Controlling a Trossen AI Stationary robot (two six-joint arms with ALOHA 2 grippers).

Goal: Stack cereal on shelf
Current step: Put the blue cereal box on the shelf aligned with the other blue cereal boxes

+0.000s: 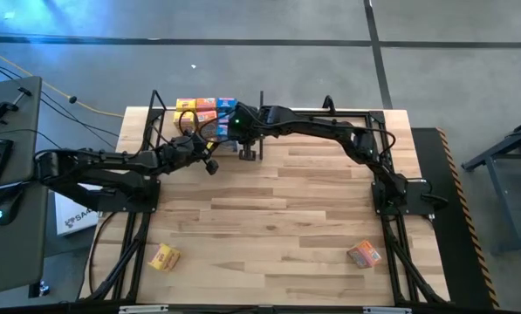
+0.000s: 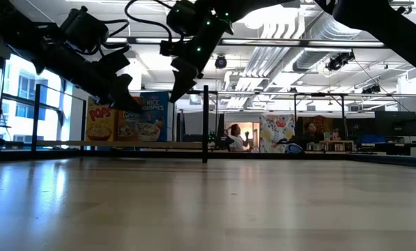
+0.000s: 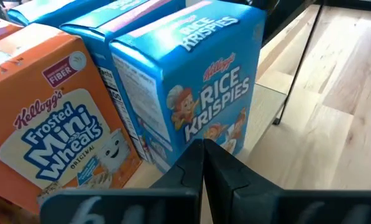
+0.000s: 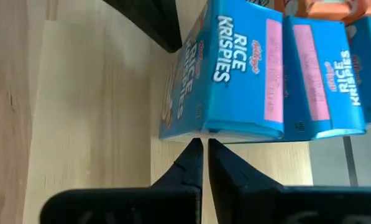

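Observation:
Several cereal boxes stand upright in a row on the light-wood shelf at the table's far edge: yellow, orange and blue Rice Krispies. My left gripper is shut, just before the front face of the end Rice Krispies box. It also shows in the high view. My right gripper is shut and points down beside that box's right end. It shows in the high view too. A yellow box and an orange box lie on the table near its front edge. My left gripper's shut fingertips stand level at the lower front face of the end Rice Krispies box; I cannot tell whether they touch it. My right gripper's fingertips come from above to that box's side edge; I cannot tell whether they touch.
A thin black shelf post stands just right of the boxes, close to both grippers. More posts and rails frame the far edge. Bare slatted table top lies between the shelf and the two loose boxes. People show in the room behind.

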